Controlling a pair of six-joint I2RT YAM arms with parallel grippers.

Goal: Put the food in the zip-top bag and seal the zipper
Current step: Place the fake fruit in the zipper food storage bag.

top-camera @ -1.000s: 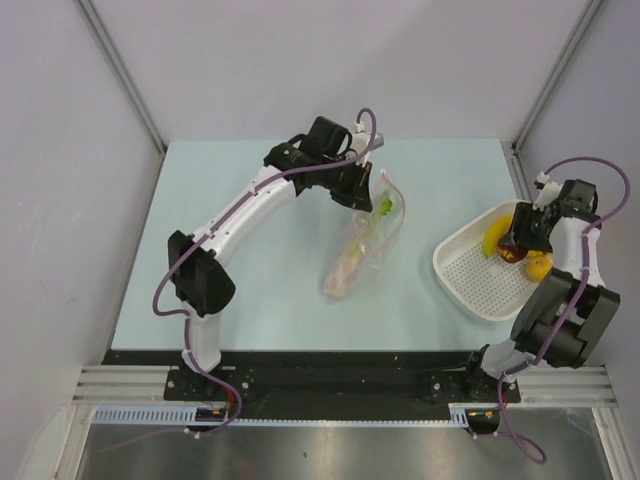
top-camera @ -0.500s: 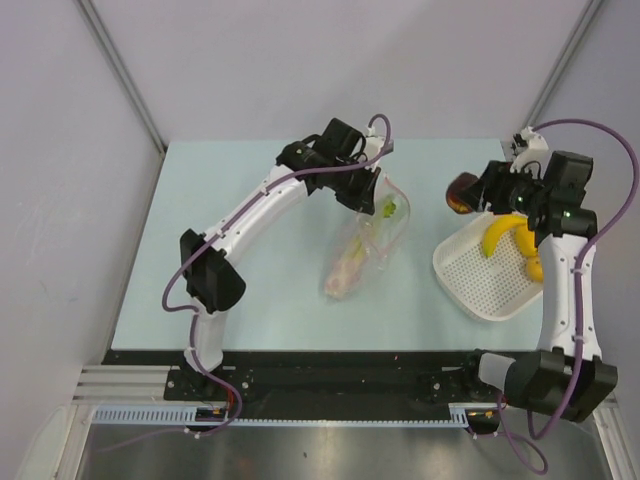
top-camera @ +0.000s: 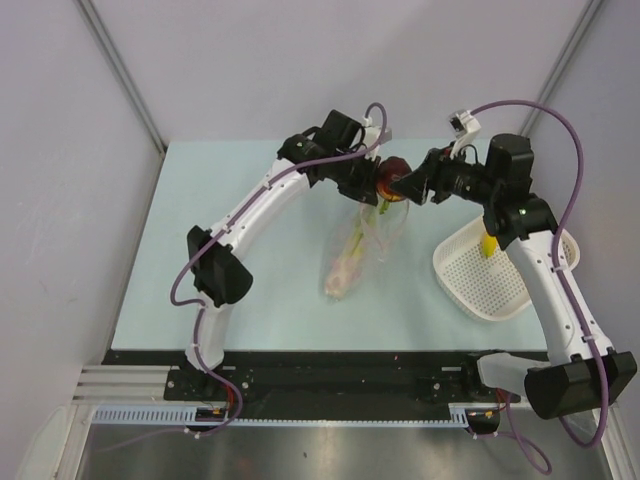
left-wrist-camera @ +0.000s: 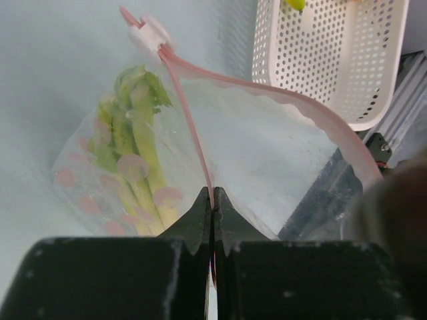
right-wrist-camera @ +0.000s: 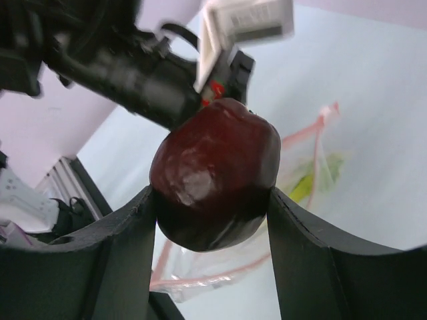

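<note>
Right gripper [right-wrist-camera: 210,195]: fingers part-way open, clamped on both sides of the dark red fruit [right-wrist-camera: 217,167]. The fruit is off the table, gripped round its middle, with its glossy skin facing my wrist camera. From the top view, the fruit [top-camera: 392,180] hangs over the far end of the zip-top bag [top-camera: 360,245], just beside the left gripper [top-camera: 366,186].

Left gripper [left-wrist-camera: 212,205]: fingers fully together, pinching one lip of the zipper [left-wrist-camera: 190,127]. The pink strip runs straight up from the fingertips to a white slider [left-wrist-camera: 150,33] at the far corner. The other lip bows out to the right, so the bag mouth gapes open.

The bag [left-wrist-camera: 267,147] is clear with pink dots and lies lengthwise on the pale table [top-camera: 230,250] between the two arms. The leek [left-wrist-camera: 130,147] is inside it, green leaves toward the mouth and pale stalk deeper in.

The white perforated basket [top-camera: 450,275] sits right of the bag, apart from it, under the right arm. The banana [top-camera: 490,243] is in the basket, partly hidden by the arm. I can't tell what else is in there.
</note>
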